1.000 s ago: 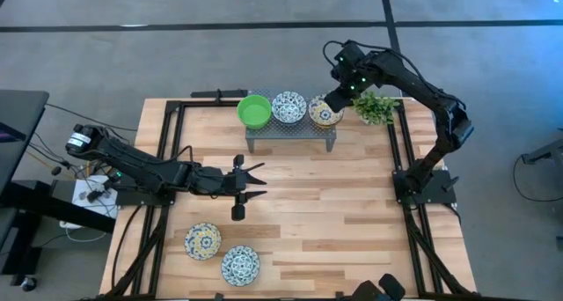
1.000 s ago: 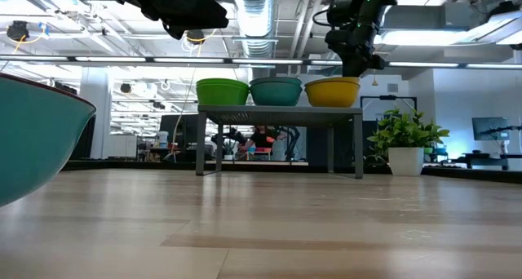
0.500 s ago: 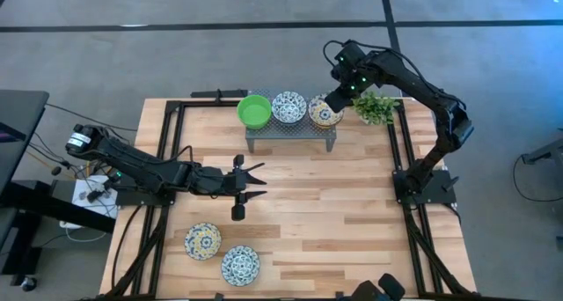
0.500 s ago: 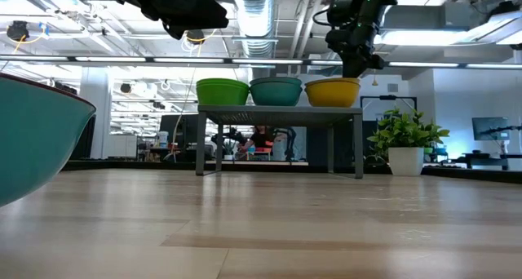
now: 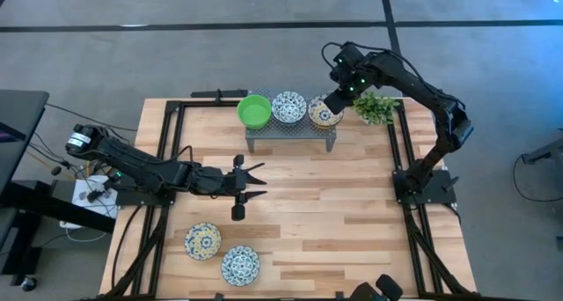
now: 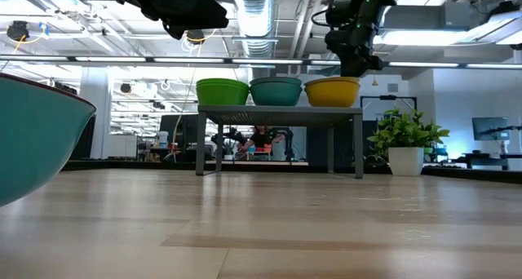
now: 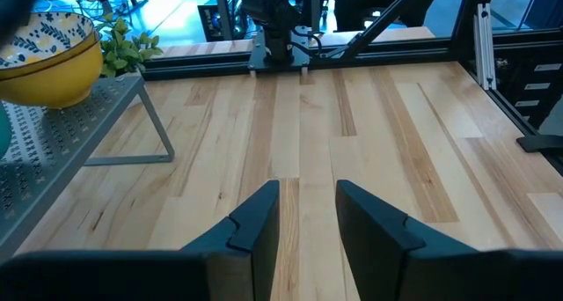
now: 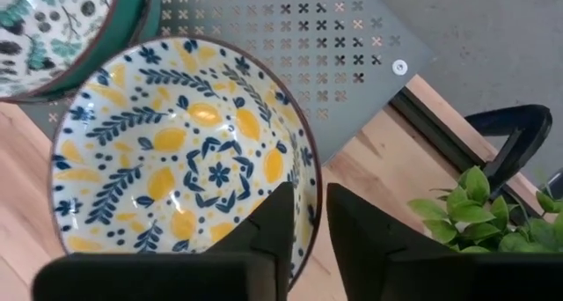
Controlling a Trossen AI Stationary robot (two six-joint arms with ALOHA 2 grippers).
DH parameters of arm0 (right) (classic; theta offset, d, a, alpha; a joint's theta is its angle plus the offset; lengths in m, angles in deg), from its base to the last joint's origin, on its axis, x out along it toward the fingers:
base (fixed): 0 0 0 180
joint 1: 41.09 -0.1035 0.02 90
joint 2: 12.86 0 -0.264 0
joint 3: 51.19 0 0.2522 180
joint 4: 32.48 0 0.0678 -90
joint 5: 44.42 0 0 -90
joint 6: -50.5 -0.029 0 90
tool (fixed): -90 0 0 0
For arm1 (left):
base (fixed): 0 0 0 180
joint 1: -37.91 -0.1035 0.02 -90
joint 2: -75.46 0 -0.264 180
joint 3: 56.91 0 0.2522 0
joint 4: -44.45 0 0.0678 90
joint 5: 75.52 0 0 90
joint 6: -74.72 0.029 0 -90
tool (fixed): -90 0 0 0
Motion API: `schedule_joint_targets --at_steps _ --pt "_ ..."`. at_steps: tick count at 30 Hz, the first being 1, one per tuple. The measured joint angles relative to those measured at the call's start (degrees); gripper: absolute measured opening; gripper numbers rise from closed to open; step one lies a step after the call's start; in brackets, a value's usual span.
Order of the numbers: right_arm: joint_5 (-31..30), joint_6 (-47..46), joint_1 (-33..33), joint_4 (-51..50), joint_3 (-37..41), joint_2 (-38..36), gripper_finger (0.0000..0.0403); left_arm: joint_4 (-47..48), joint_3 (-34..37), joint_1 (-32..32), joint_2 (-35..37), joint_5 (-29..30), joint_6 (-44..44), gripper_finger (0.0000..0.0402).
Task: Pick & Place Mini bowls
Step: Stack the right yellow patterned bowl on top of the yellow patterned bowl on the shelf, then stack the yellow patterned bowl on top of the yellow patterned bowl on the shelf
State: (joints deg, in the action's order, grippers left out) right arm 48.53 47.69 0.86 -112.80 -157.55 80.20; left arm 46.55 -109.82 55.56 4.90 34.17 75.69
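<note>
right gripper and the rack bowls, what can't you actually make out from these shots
- Right gripper: wrist view shows the fingers straddling the yellow-patterned bowl's rim with a gap; whether they touch it cannot be told.
- Low view: the bowls on the rack show only their outsides; the patterns are hidden.
- Blue-patterned bowl in the right wrist view: cut off by the picture's edge.
- Bowl nearest the low camera: cut off by the edge, pattern unseen.

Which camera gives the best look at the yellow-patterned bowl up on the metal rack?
The right wrist view: the yellow-patterned bowl fills much of its left half, lemons and leaves clear. The high view shows that bowl small, partly under the right pincer. The low view shows only its yellow side; the left wrist view, an edge.
</note>
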Motion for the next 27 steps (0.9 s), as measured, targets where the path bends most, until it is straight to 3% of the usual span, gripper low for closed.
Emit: schedule_joint_targets --at_steps 8,16,22,27 --pt "0.01 2.66 -0.15 0.09 -0.21 -0.30 0.0077 -0.01 0.00 0.00 0.00 -0.01 0.00 0.0115" --pt "0.01 2.80 -1.92 -4.70 -7.10 -0.48 0.0077 0.01 0.00 0.16 0.00 -4.17 -0.95 0.0115" --pt "0.04 8.00 -6.90 -14.21 -9.33 -1.18 0.0077 5.23 0.00 1.38 0.00 -9.47 -11.40 0.0115" --pt "0.53 11.35 -15.03 -10.87 -3.45 -5.61 0.0077 18.47 0.00 4.58 0.00 -9.63 -22.53 0.0115"
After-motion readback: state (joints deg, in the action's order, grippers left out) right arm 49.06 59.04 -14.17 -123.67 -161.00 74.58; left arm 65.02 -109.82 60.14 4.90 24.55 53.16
